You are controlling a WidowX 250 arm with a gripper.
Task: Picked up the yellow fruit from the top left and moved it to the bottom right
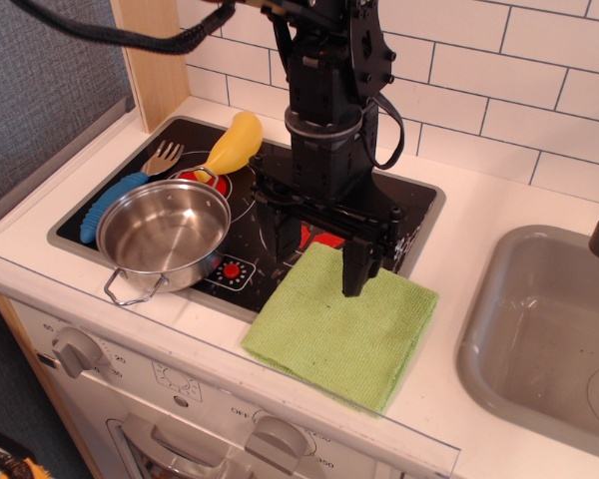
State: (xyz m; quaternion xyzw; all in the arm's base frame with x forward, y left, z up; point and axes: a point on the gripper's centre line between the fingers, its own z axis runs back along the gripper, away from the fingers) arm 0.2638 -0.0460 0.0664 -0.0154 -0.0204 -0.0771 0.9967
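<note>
Hovering gripper [324, 264] over green cloth [344, 324] | jaws apart, empty | risk: toy banana [235, 145] abuts steel pan [163, 235], may roll or jostle it

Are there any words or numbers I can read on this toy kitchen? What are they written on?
"OFF" - on the white oven front, beside a knob.
"350" - lower on that front, right of the same knob, small but readable.
Small marks around the left knob: too blurred to read.
Red dial symbols on the black stovetop: no readable text.

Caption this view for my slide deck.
Gripper hovers above green cloth; yellow fruit lies on stovetop behind steel pan.
</note>
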